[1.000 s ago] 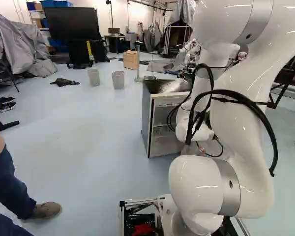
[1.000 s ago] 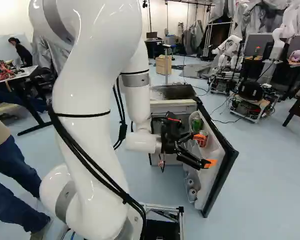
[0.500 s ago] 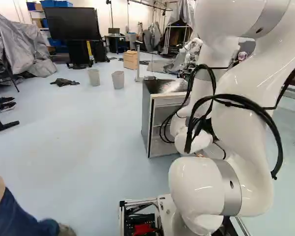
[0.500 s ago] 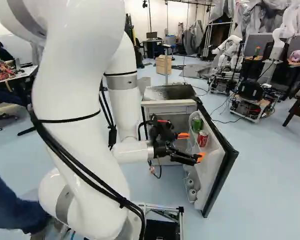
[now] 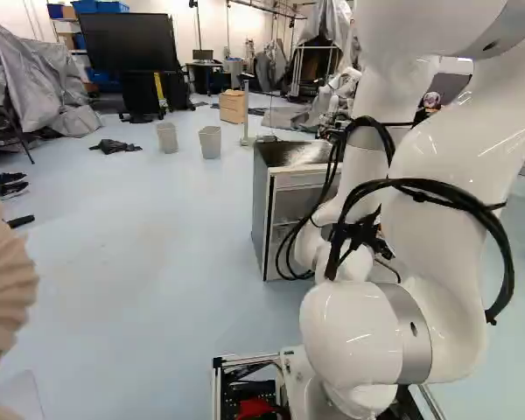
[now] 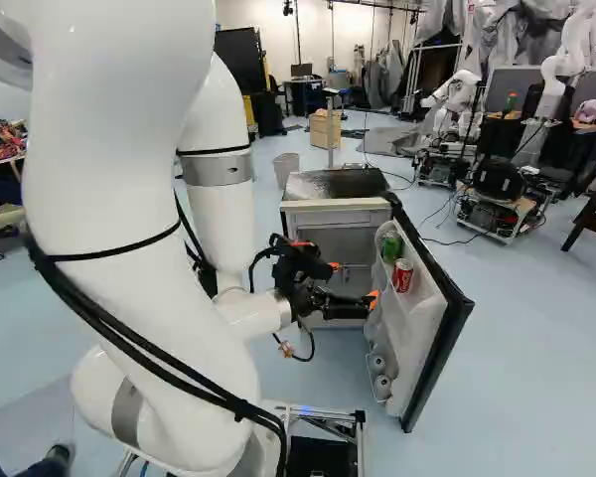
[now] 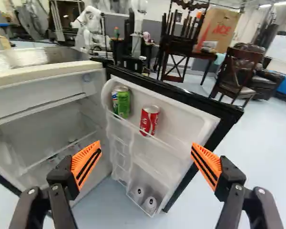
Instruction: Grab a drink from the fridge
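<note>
Has the black two-fingered gripper with ribbed orange pads [image 6: 355,282] near the centre of the right base view, spread well apart. Aims it toward the white-lined inside of a black-edged door [image 6: 442,318], swung open at right of centre in that view. Extends there from a thick, glossy white arm [image 6: 129,199] filling the left side. Shows in the wrist view a red aluminium can with white lettering [image 7: 149,120], upright on the upper door shelf, ahead of the gap between the fingers and apart from both. Shows beside it, on the same shelf, a bright green can [image 7: 123,102] next to a blue, white and green can [image 7: 115,101]. Lower in the door, holds two small white rounded containers [image 7: 138,192]. Belongs, that door, to a small pale-fronted fridge [image 5: 280,178], right of centre in the left base view and partly behind the arm.
</note>
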`<state>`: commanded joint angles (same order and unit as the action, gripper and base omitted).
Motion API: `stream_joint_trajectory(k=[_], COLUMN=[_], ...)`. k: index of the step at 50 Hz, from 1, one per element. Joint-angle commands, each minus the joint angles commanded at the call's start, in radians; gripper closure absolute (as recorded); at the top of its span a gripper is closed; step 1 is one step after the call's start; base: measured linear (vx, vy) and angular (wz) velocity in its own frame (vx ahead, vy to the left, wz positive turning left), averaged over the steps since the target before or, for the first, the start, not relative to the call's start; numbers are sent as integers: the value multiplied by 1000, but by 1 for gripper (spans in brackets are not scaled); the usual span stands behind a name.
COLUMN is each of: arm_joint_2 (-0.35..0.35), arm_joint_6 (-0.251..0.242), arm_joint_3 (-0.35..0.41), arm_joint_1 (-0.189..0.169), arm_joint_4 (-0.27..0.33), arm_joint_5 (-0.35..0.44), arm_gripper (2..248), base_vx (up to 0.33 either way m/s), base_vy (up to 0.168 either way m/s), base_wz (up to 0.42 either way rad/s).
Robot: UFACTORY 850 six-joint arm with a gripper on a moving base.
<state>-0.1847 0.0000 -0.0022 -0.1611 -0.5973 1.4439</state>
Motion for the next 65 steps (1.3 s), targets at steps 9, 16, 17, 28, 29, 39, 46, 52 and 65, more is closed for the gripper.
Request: stream_joint_trajectory(k=[9,16,17,28,29,39,46,52,65], arm_joint_2=[3,4,4,4,4,3,0,-3,-14], arm_joint_6=[0,0,0,0,0,0,0,0,0], arm_joint_3=[4,5,5,5,5,4,0,-4,-17], arm_joint_1=[3,3,3,3,3,3,4,4,1], arm_joint_4=[95,169,179,295,305,410,484,547,669], arm_joint_5=[0,0,0,0,0,0,0,0,0], arm_gripper=[3,3,3,3,3,3,3,3,3], base_vx=[0,0,0,0,0,0,0,0,0], base_vy=[0,0,0,0,0,0,0,0,0], base_wz=[0,0,0,0,0,0,0,0,0])
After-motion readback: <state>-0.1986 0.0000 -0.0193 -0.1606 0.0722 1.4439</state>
